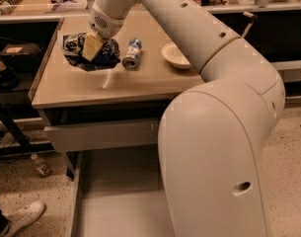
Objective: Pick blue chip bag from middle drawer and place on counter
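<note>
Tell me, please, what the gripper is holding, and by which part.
The gripper sits at the middle of the blue chip bag above the counter and holds the bag.

A single camera looks from high up, facing forward and steeply down over the robot's arm [224, 132]. The arm's bulky near link sits very close to the lens and fills the right and lower frame. The counter [81, 85] lies farther off across the upper half, seen from its front edge. The open middle drawer [120, 206] runs off the bottom. The pincer [93, 46] is far off at upper left, at the blue chip bag [73, 43].
</note>
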